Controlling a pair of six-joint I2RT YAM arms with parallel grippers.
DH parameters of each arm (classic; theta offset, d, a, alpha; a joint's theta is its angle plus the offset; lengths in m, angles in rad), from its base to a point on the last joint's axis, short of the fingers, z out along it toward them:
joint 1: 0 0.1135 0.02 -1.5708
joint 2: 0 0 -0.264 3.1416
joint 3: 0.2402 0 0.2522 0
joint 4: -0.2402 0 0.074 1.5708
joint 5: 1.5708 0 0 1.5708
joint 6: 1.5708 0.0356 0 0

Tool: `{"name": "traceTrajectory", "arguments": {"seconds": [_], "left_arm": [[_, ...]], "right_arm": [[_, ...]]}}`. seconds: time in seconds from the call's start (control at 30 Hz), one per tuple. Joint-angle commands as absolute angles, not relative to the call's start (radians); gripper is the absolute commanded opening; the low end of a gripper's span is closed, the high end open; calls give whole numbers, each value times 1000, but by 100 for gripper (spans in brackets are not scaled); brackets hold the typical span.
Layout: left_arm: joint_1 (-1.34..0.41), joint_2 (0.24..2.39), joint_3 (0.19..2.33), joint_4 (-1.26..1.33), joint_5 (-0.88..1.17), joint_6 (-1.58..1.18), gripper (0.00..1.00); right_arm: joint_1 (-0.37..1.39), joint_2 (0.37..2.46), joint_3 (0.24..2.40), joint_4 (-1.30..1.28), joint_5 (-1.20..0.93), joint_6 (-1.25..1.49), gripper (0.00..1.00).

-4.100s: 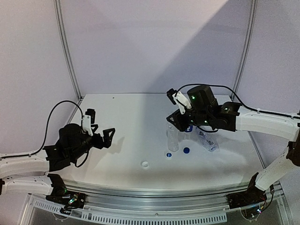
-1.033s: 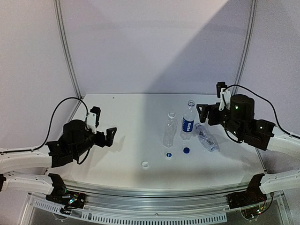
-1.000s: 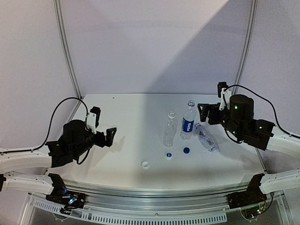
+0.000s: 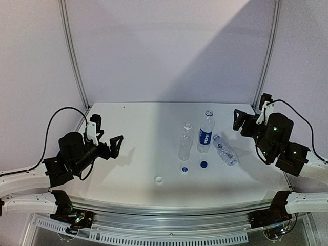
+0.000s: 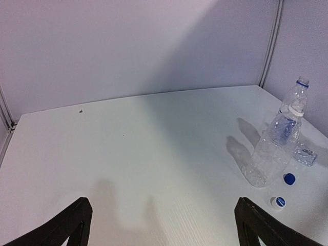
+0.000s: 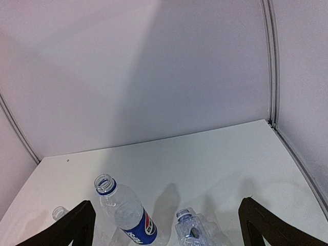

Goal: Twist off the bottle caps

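The left fingers [image 5: 72,225] and right fingers [image 6: 77,225] are spread wide and empty, each well apart from the bottles. The blue-label bottle [image 4: 205,132] and a plain bottle [image 4: 185,142] stand upright on the counter [image 4: 138,118]. A dented bottle [image 4: 224,149] lies just beside them. Nearer the arms lie the loose caps: a blue cap [image 4: 204,164], a white cap [image 4: 183,169] and a white cap [image 4: 159,180] with a blue top.

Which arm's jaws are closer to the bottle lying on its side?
The right arm: its jaws hang just beyond the lying bottle, to its right. The left arm is far off to the bottle's left.
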State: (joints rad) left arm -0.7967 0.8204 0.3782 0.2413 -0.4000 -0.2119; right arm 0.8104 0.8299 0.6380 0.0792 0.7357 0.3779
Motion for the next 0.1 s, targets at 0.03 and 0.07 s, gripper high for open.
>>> {"name": "traceTrajectory", "arguments": {"seconds": [0.03,0.07], "left_arm": [[-807,817,382,234,-385,-209,99],[-807,819,381,235,-382,-210,99]], "right_arm": [[808,869,653,67,754,367,99],[808,876,654,67,754,370,99]]}}
